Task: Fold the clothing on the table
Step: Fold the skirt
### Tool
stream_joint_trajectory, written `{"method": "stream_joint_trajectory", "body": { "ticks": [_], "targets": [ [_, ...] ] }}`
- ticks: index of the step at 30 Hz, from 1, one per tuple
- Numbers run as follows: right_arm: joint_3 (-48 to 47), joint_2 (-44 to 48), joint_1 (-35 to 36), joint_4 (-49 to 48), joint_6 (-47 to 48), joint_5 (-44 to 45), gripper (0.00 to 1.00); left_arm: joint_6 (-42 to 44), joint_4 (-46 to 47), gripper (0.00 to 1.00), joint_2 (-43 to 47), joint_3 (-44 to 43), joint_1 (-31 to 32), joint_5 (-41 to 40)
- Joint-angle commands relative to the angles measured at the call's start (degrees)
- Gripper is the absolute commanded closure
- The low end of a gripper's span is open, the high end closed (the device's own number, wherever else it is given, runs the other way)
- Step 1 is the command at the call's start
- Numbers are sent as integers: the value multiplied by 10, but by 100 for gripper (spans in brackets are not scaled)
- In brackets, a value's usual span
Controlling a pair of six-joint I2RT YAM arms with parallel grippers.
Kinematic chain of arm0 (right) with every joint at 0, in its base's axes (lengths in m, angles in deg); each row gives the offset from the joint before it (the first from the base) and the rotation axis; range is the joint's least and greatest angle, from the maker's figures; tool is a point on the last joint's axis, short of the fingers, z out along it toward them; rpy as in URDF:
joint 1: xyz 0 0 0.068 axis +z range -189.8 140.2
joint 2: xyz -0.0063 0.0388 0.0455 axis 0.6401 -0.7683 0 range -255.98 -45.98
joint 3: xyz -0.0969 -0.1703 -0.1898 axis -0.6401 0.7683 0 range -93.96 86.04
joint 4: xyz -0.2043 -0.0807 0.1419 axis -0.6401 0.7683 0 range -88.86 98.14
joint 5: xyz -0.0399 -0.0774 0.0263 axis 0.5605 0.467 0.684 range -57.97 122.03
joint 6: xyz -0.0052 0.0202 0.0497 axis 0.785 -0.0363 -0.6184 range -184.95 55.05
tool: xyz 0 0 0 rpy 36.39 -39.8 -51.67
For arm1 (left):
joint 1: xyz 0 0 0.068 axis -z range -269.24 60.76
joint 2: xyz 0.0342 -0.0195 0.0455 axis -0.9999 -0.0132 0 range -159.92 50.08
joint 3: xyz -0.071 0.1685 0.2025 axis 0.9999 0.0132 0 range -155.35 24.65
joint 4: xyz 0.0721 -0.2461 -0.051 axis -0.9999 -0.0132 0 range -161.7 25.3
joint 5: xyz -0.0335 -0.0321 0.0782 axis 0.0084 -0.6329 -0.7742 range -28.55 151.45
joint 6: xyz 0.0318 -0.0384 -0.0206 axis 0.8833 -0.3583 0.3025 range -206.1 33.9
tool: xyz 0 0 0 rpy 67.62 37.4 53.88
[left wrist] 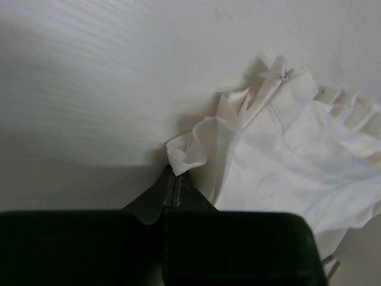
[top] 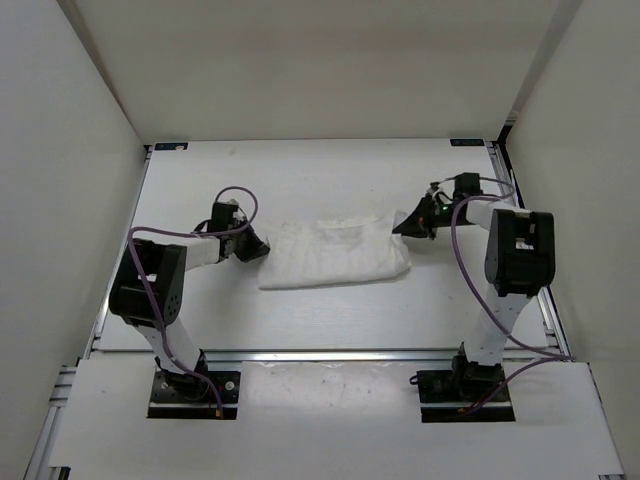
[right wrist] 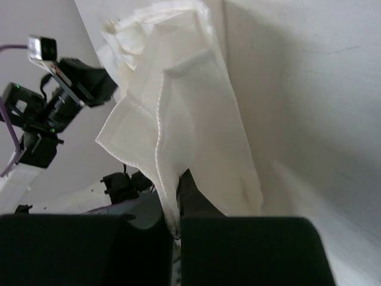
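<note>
The clothing is a thin white garment lying on the tabletop, stretched into a wide, low band between the two arms. In the overhead view its long near edge runs fairly straight, while its upper right corner rises to a point. Faint creases cross its top surface.

At the clothing's left end, the left end effector is clamped on the fabric. The left wrist view shows its dark fingers closed together on a small bunched fold of the clothing, with a ribbed band running away from the pinch. Ruffled pleats fan out beyond, and a small metal fastener sits at the far tip of that band.

At the clothing's upper right corner, the right end effector is clamped on the fabric as well. The right wrist view shows the clothing caught between the closed fingers, its stitched edge running down into the grip. From there the cloth spreads toward the left arm at the far end.

Purple cables loop along both arms, on either side of the clothing. A metal rail runs along the tabletop's edge on the near side of the clothing, well apart from it. White walls stand around the tabletop on the clothing's other three sides.
</note>
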Motion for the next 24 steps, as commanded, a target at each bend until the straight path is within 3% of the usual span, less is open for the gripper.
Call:
{"method": "stream_joint_trajectory", "body": {
  "ticks": [1, 6, 12, 17, 24],
  "targets": [
    [4, 65, -41, 34, 18, 36, 99, -14, 0, 100, 15, 5, 59, 28],
    [-12, 104, -55, 59, 27, 47, 100, -18, -1, 100, 6, -6, 96, 37],
    [-75, 123, 43, 102, 18, 72, 100, -21, 0, 100, 7, -4, 96, 38],
    [-146, 68, 159, 96, -1, 48, 100, -28, 6, 100, 12, 5, 90, 40],
    [-273, -47, 251, 108, -31, 11, 100, -35, 20, 100, 16, 19, 67, 45]
  ]
}}
